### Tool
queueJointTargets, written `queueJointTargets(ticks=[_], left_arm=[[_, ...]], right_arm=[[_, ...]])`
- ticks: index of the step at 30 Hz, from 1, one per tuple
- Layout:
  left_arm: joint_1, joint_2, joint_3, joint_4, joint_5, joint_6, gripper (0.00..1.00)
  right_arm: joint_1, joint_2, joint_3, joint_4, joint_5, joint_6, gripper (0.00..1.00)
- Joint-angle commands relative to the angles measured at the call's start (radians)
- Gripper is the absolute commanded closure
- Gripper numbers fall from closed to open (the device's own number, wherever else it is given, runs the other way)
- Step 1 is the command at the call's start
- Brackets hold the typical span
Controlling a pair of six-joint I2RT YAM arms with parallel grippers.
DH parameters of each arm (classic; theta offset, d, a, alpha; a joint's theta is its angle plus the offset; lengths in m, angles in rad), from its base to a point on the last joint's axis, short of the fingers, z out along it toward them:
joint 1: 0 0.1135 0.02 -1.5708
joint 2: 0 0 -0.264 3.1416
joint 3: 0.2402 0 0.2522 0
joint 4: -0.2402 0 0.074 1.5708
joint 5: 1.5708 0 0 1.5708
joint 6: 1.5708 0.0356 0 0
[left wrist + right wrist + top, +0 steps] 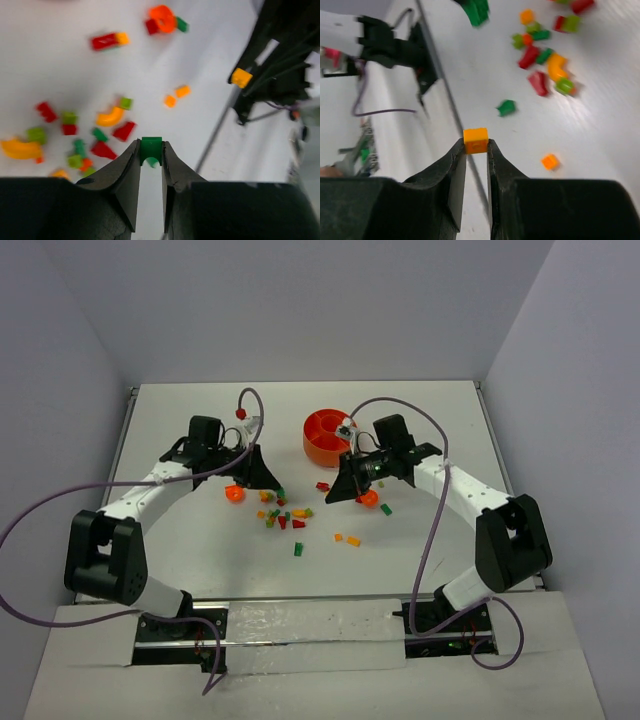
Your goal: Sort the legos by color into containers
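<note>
Orange lego within right gripper

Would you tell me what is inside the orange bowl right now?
In the orange bowl, no bricks show in the visible compartments; the right arm covers its right side.

Legos strewn in loose cluster; orange bowl beyond them

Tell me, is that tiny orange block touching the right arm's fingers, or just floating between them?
Touching. The right wrist view shows the orange block pinched between both fingers, their inner faces pressed against its sides with no gap.
</note>
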Motion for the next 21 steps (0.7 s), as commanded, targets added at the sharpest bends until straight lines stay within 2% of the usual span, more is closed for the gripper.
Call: queueJointTargets(ticks=[1,2,3,5,9,14,21], left_arm=[[0.008,0.033,0.103,-0.032,-0.397,0.132,1.00],[0.008,0.033,0.111,-0.025,-0.399,0.132,1.00],[0.008,0.060,0.133,-0.017,-0.501,0.135,1.00],[0.008,0.094,0.152,-0.013,-0.586,0.133,1.00],[0.008,0.159,0.171,-0.001,-0.718,0.125,1.00],[0.011,0.213,0.162,0.006,-0.859,0.135,1.00],[0.015,0.240,0.150,-0.009,-0.886,0.158,0.99]], right_arm=[[-0.040,-0.018,-0.017,-0.101,0.386,-0.148,1.00],[-0.043,-0.023,-0.026,-0.095,0.446,-0.149,1.00],[-0.044,-0.028,-0.044,-0.089,0.545,-0.167,1.00],[-0.044,-0.031,-0.060,-0.082,0.676,-0.183,1.00],[-0.044,-0.019,-0.087,-0.076,0.808,-0.203,1.00],[-0.054,-0.001,-0.117,-0.064,0.893,-0.206,1.00],[-0.063,0.018,-0.131,-0.053,0.938,-0.213,1.00]])
